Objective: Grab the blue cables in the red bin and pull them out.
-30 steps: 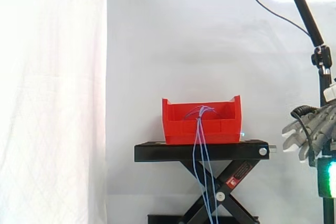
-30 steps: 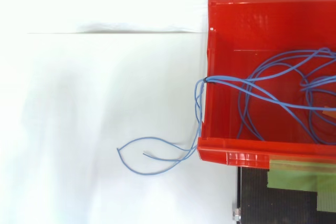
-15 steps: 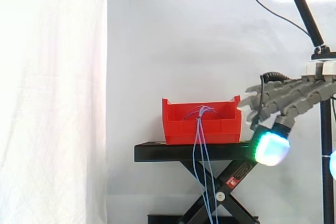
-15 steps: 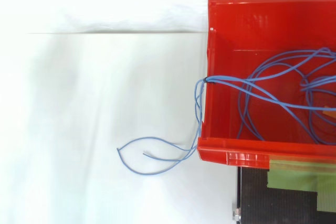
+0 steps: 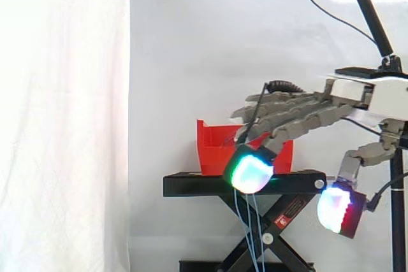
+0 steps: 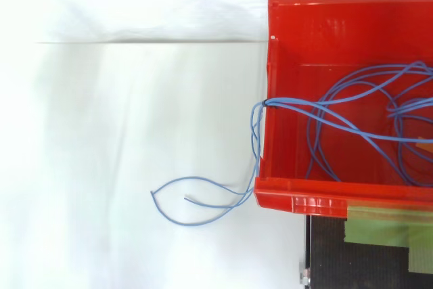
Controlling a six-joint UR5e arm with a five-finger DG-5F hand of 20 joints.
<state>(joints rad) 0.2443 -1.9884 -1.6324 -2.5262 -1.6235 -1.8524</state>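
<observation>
A red bin (image 5: 213,152) stands on a black stand (image 5: 191,185); the top view shows its rim (image 6: 318,193) and floor. Thin blue cables (image 6: 352,123) coil inside the bin, cross its wall and hang down outside (image 6: 256,147), ending in a loop (image 6: 193,201) below. In the side view the cables (image 5: 245,234) drop in front of the stand. My hand (image 5: 299,114) reaches in from the right, level with the bin's top, in front of the bin. Its fingers are stretched out and open, holding nothing. One glowing fingertip (image 5: 248,171) hangs before the bin's front; the thumb (image 5: 335,207) points down at the right.
A white curtain hangs behind and at the left. A camera on a black pole (image 5: 376,23) stands at the upper right. The stand's scissor legs (image 5: 274,230) lie under the bin. Green tape (image 6: 385,225) marks the stand beside the bin.
My hand has swept leftward from the right edge, now reaching in front of the bin. The cables and bin have not moved.
</observation>
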